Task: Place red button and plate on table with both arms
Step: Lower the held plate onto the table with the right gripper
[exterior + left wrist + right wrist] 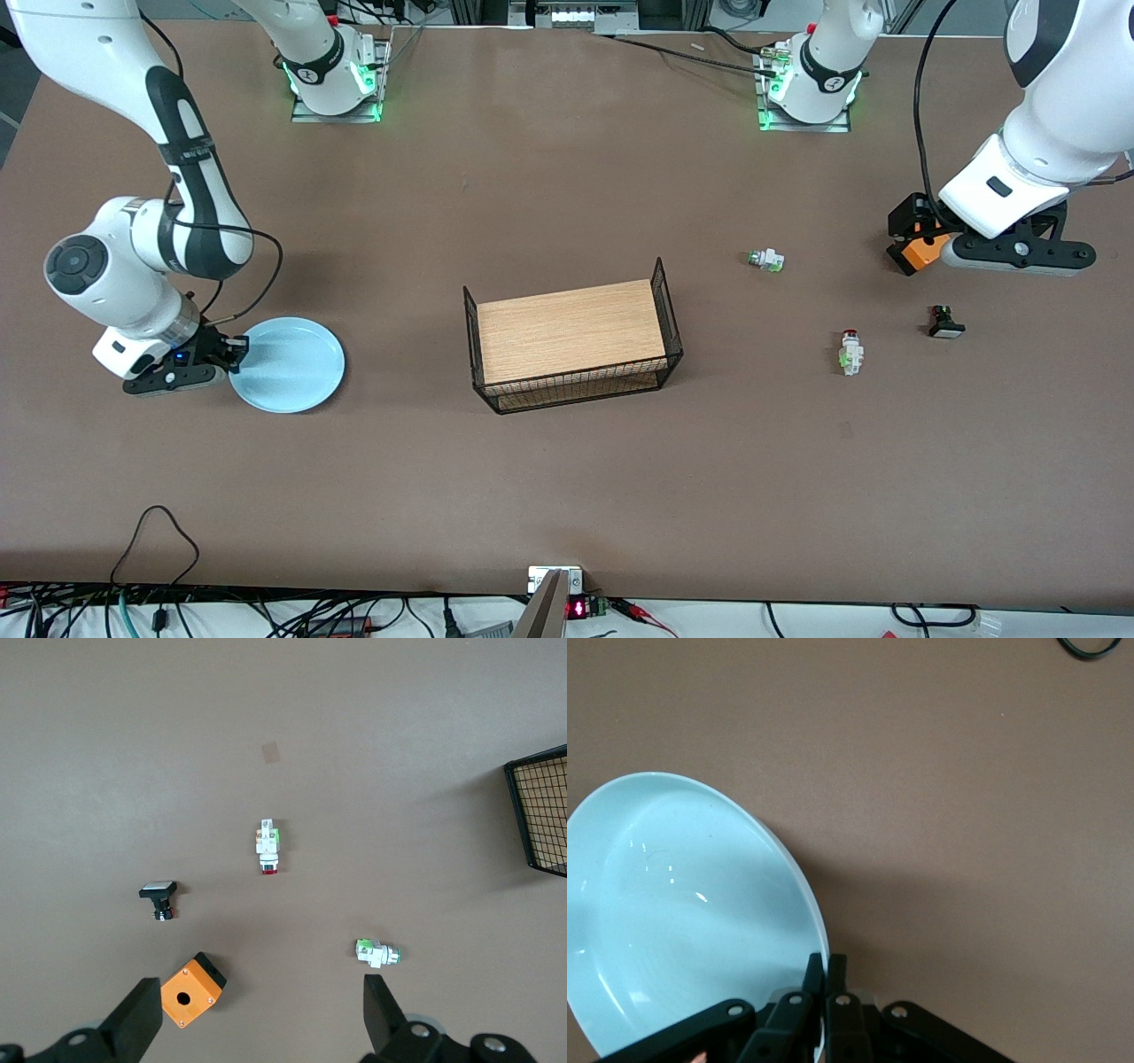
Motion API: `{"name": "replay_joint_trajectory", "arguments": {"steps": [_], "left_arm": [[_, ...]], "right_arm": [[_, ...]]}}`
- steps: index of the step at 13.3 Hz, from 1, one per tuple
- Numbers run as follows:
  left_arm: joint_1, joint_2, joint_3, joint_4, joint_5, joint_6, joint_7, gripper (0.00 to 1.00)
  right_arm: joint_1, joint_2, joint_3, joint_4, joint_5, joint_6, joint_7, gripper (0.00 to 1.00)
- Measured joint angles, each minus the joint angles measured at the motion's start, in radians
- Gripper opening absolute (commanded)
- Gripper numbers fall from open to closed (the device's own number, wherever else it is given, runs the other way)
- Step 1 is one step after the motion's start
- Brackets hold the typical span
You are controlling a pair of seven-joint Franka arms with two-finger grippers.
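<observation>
The pale blue plate [292, 365] is held up above the brown table [567, 478] toward the right arm's end. My right gripper [236, 348] is shut on its rim; in the right wrist view the fingers [830, 973] pinch the plate's edge [682, 912]. The red button [851, 352] lies on its side on the table toward the left arm's end. My left gripper [926, 232] hangs open and empty over the table, above an orange box. In the left wrist view the red button [267, 848] lies well ahead of the open left gripper [257, 1020].
A light-wood rack with black wire sides [571, 341] stands mid-table. An orange box [190, 990], a white switch with a green end [766, 260] and a black switch with a white cap [946, 322] lie around the red button. Cables run along the table's front edge.
</observation>
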Motion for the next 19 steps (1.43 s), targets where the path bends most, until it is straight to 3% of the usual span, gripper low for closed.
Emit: {"name": "replay_joint_trajectory", "arguments": {"steps": [12,13,15,16,19], "left_arm": [[0.000,0.000,0.000,0.000,0.000,0.000,0.000,1.00],[0.000,0.000,0.000,0.000,0.000,0.000,0.000,1.00],[0.000,0.000,0.000,0.000,0.000,0.000,0.000,1.00],[0.000,0.000,0.000,0.000,0.000,0.000,0.000,1.00],[0.000,0.000,-0.001,0.000,0.000,0.000,0.000,1.00]], "right_arm": [[-0.002,0.127,0.013,-0.025,0.001,0.277,0.000,0.00],[-0.002,0.133,0.014,-0.025,0.001,0.287,0.000,0.09],[-0.002,0.136,0.015,-0.025,0.001,0.292,0.000,0.79],[-0.002,0.141,0.019,-0.025,0.001,0.295,0.001,1.00],[-0.001,0.149,0.025,-0.025,0.001,0.306,0.000,1.00]]}}
